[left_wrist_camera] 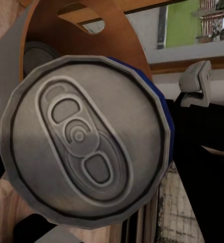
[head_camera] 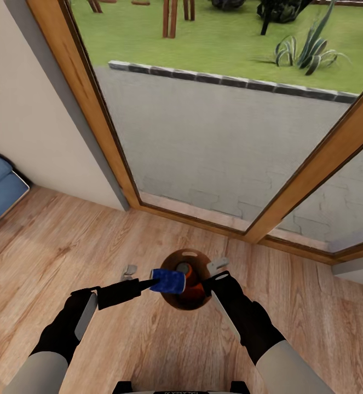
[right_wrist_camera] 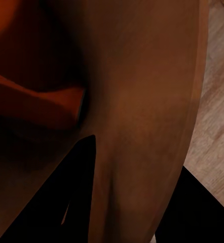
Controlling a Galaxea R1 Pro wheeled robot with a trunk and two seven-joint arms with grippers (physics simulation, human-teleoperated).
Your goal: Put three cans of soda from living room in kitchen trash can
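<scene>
Head view: the left gripper (head_camera: 151, 284) clamps the blue soda can (head_camera: 168, 280) lying sideways over the rim of the trash can (head_camera: 177, 257), which holds an orange can (head_camera: 184, 269); the right gripper (head_camera: 211, 284) closes on the bin's rim, above plank floor (head_camera: 66, 246). Left wrist view: the blue can's silvery top (left_wrist_camera: 86, 142) before the brown bin interior (left_wrist_camera: 112, 40). Right wrist view: one finger (right_wrist_camera: 76, 202) inside the wall, another outside; orange can (right_wrist_camera: 31, 101) within

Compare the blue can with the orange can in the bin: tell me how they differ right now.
The blue can lies on its side above the bin's rim, clamped in the left end effector; the orange can already sits down inside the bin. The blue can is in full view, its silvery pull-tab top plain in the left wrist view; the orange can is partly hidden behind it. Both look like small drink cans.
</scene>
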